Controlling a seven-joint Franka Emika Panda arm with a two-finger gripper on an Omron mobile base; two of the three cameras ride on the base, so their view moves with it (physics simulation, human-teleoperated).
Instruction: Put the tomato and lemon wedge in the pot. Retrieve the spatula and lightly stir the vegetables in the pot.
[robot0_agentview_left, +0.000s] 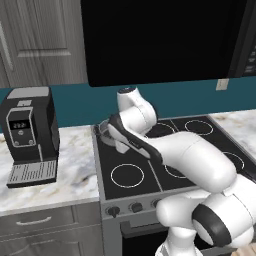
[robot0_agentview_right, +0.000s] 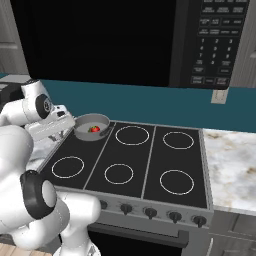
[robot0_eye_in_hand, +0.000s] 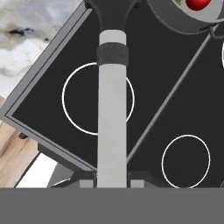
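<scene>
Hand view: slim spatula w/ pale handle and black head runs straight up from between the fingers, pinched narrow on the handle base. Its black head end reaches the top edge next to the round shallow grey metal pot, whose rim cuts the upper right corner. Small round bright red tomato sits inside the pot, partly cropped; a sliver of green just beside it, too small to name. Under the spatula: black glass cooktop w/ white burner rings, marbled white table at upper left.

Right base view: pot on the rear-left burner, tomato inside w/ a small pale yellow-green lemon wedge touching it. White arm's hand hangs just left of the pot; fingers hidden here.

Left base view: pot mostly hidden behind the white arm, only a bit of rim shows. Black-and-grey coffee machine stands on the table left of the cooktop.

Black microwave upper right in right base view has a button panel; writing too blurred to read.
</scene>
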